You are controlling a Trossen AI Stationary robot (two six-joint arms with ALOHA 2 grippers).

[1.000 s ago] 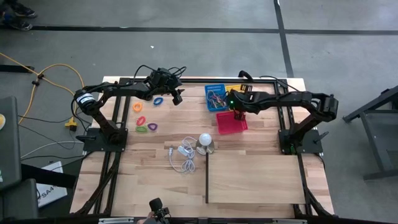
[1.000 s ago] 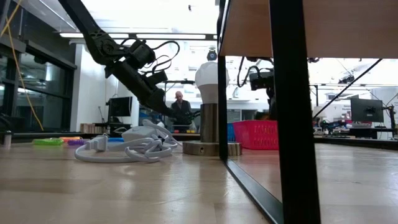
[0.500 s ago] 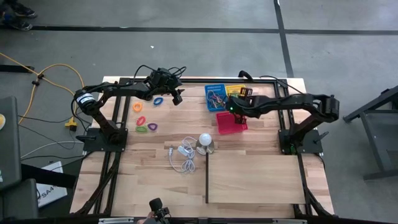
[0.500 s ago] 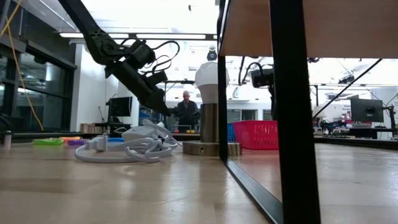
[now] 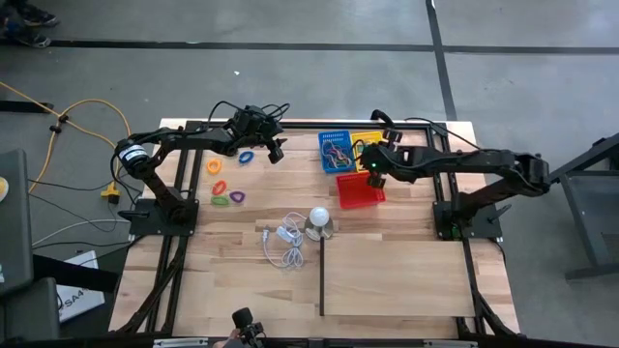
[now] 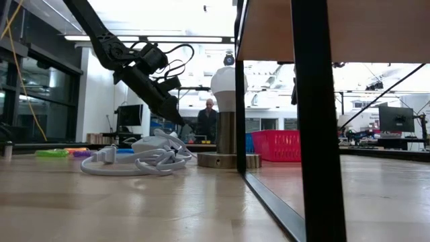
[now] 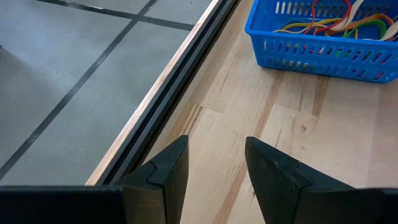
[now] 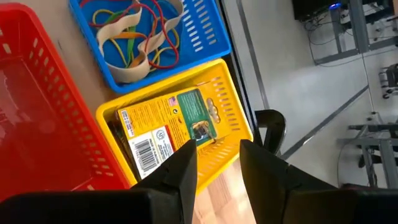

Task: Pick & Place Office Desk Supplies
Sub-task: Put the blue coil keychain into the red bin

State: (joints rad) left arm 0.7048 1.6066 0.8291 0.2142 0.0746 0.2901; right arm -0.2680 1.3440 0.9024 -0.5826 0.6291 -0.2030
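Note:
Rubber bands (image 8: pixel 140 31) lie in a blue basket (image 5: pixel 334 150). A yellow-and-green packet (image 8: pixel 168 124) lies flat in a yellow basket (image 5: pixel 365 140). A red basket (image 5: pixel 360 190) stands nearer on the table. Several coloured rings (image 5: pixel 224 188) lie on the wood at the left. My right gripper (image 5: pixel 374 175) hovers over the yellow basket, open, with nothing between its fingers (image 8: pixel 217 165). My left gripper (image 5: pixel 277 152) hangs open (image 7: pixel 217 165) above bare wood, left of the blue basket.
A white bulb on a silvery base (image 5: pixel 319 220) and a coiled white cord (image 5: pixel 283 244) sit mid-table. A raised wooden board (image 5: pixel 397 275) on a dark frame covers the near right. A person (image 6: pixel 209 121) stands in the room beyond the table.
My right gripper has risen from the yellow basket and drawn a little toward the table's right edge, turning slightly. Its fingers keep the same gap. In the low view it has climbed behind the board's post.

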